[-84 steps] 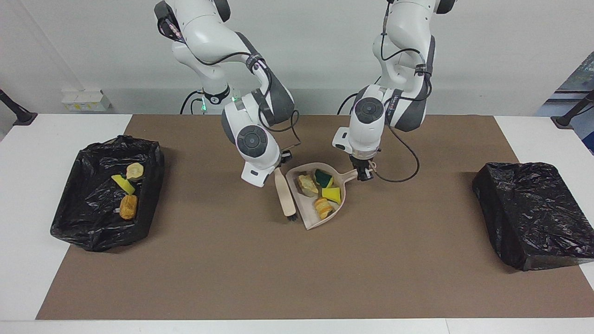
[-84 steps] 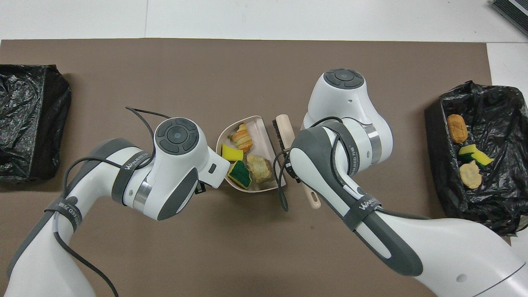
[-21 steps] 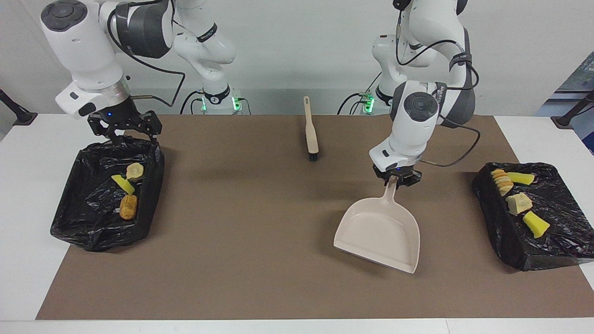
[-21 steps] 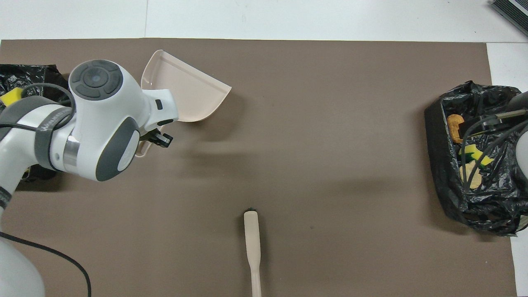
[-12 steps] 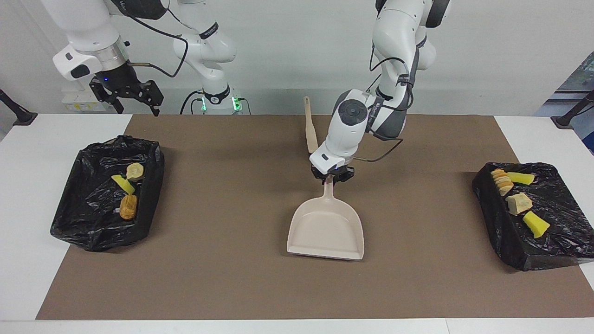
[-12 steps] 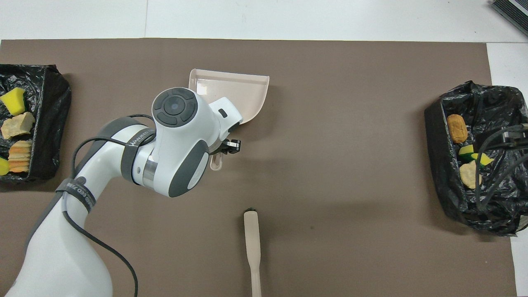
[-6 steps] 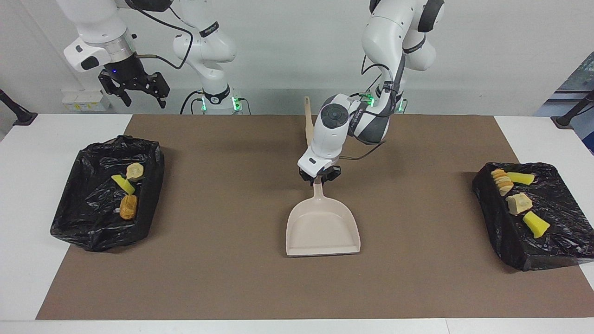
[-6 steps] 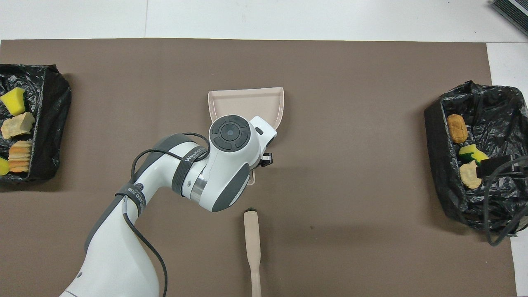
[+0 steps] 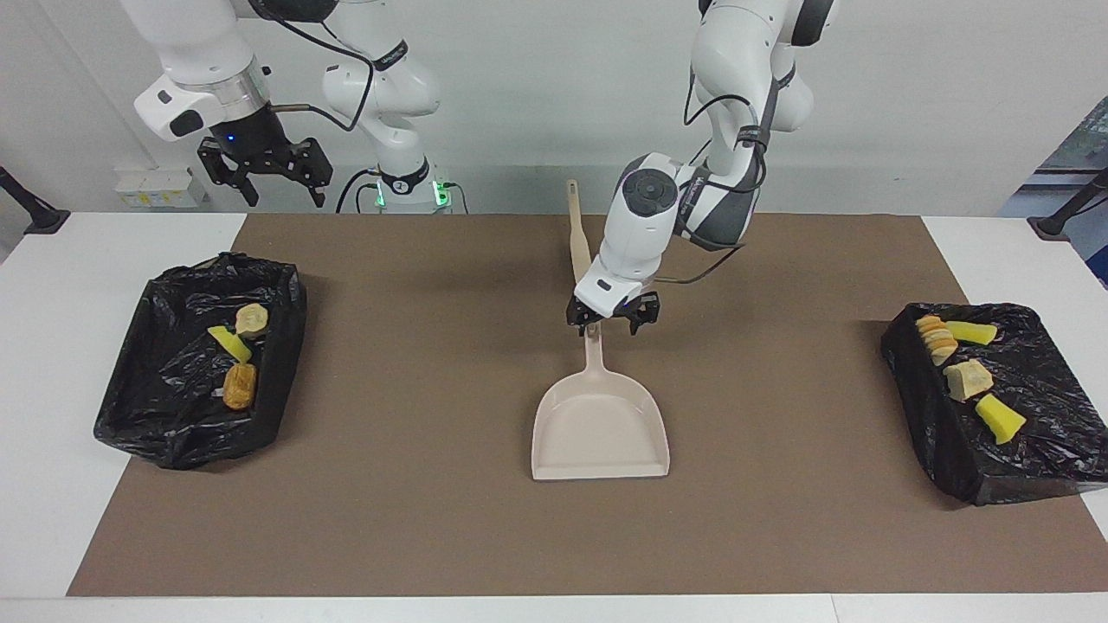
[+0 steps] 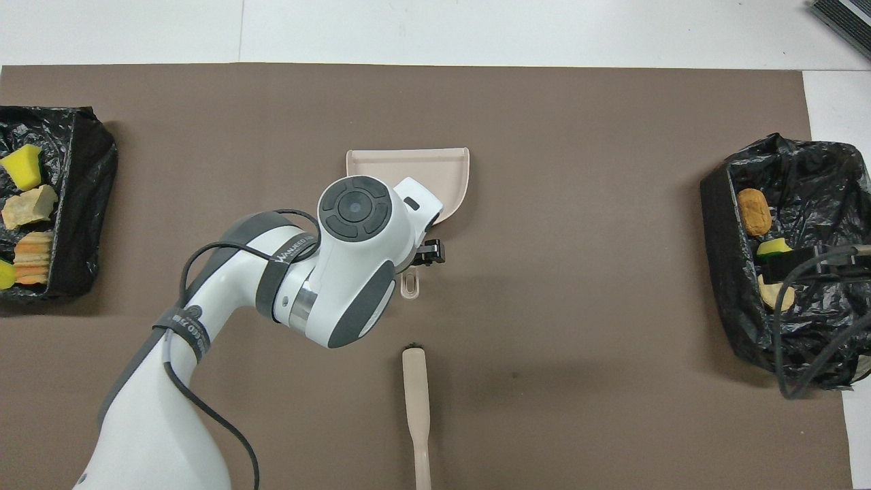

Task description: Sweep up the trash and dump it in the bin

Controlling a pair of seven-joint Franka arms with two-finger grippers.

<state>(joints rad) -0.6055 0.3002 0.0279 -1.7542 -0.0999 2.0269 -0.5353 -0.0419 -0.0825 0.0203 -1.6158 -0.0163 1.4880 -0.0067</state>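
The left gripper (image 9: 613,317) is hanging with its jaws spread wide just above the handle end of the dustpan (image 9: 601,424), which is lying flat and empty in the middle of the brown mat (image 9: 433,519). It is holding nothing.

The trash is sitting in two places. Three scraps (image 9: 235,355) are lying inside the bin (image 9: 130,407) at the right arm's end of the table. Four scraps (image 9: 961,372) are resting on top of the black bag (image 9: 1021,459) at the left arm's end.

The brush (image 9: 578,238) is lying nearer to the robots than the dustpan.

The right gripper (image 9: 264,173) is waiting with its jaws wide, up over the table edge near the bin.

To finish the release well, I judge the left gripper should be rising straight up, so that a finger is not catching the handle and dragging the dustpan.
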